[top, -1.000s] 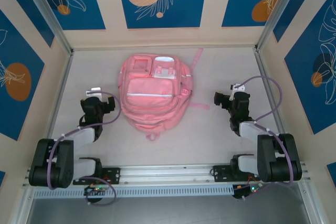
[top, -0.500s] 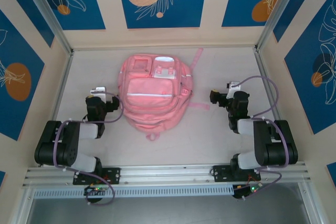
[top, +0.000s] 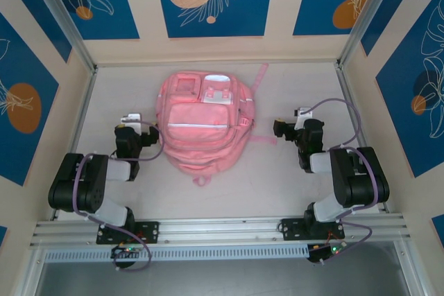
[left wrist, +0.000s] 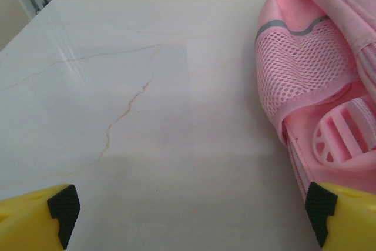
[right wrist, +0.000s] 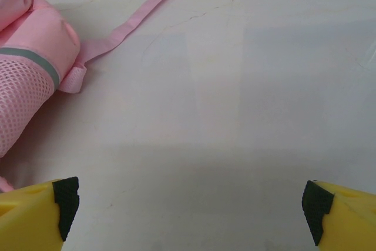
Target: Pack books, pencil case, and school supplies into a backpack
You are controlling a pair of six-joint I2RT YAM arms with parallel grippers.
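Note:
The pink backpack lies flat in the middle of the table, front pockets up. Its mesh side pocket fills the right of the left wrist view, and its other side sits at the left of the right wrist view. My left gripper is open just left of the backpack, low over bare table, touching nothing. My right gripper is open to the backpack's right, with nothing between its fingers. The books, the pencil case and the school supplies are out of view.
A loose pink strap trails from the backpack across the table to the right. Metal frame posts and patterned walls close in the table on three sides. The arms' mounting rail runs along the near edge.
Both arms have reached slightly forward. The right gripper has shifted a little left and up toward the backpack. The left gripper has edged forward. Both stay open.

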